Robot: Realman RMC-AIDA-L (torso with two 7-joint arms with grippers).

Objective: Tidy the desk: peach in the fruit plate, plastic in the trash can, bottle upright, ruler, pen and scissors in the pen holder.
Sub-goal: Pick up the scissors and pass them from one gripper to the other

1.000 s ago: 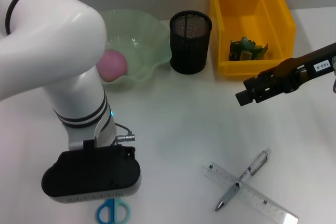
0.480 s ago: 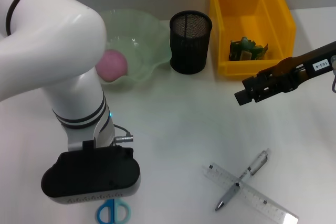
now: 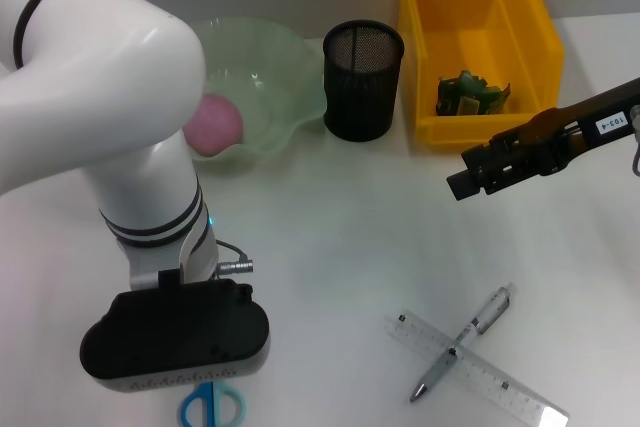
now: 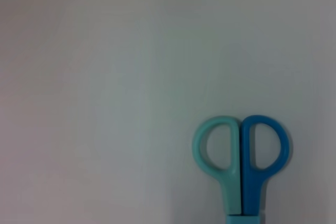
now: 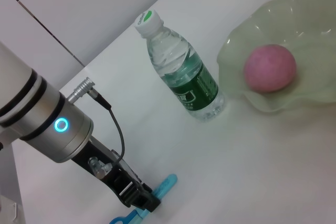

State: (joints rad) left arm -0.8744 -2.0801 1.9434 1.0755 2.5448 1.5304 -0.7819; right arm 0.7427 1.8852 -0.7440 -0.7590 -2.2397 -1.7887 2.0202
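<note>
From the head view, the left hand (image 3: 205,387) hangs low over the near edge of the white desk (image 3: 330,227), hidden under its own black wrist housing, with the blue scissors (image 3: 212,407) showing just beneath it; whether it is released or clenched cannot be told. The right hand (image 3: 462,184) hovers well apart, in front of the yellow trash can (image 3: 530,17) that holds the plastic (image 3: 468,95), and its state cannot be told either. The peach (image 3: 215,124) lies in the green fruit plate (image 3: 280,67), the black mesh pen holder (image 3: 362,79) stands beside it, and the pen (image 3: 462,342) lies across the ruler (image 3: 480,367). The left wrist view shows only the scissors' two handle loops lying flat on the desk. The right wrist view shows the left hand directly over the scissors' blades, touching or nearly so, and the bottle (image 5: 181,69) standing upright just beside the fruit plate.
</note>
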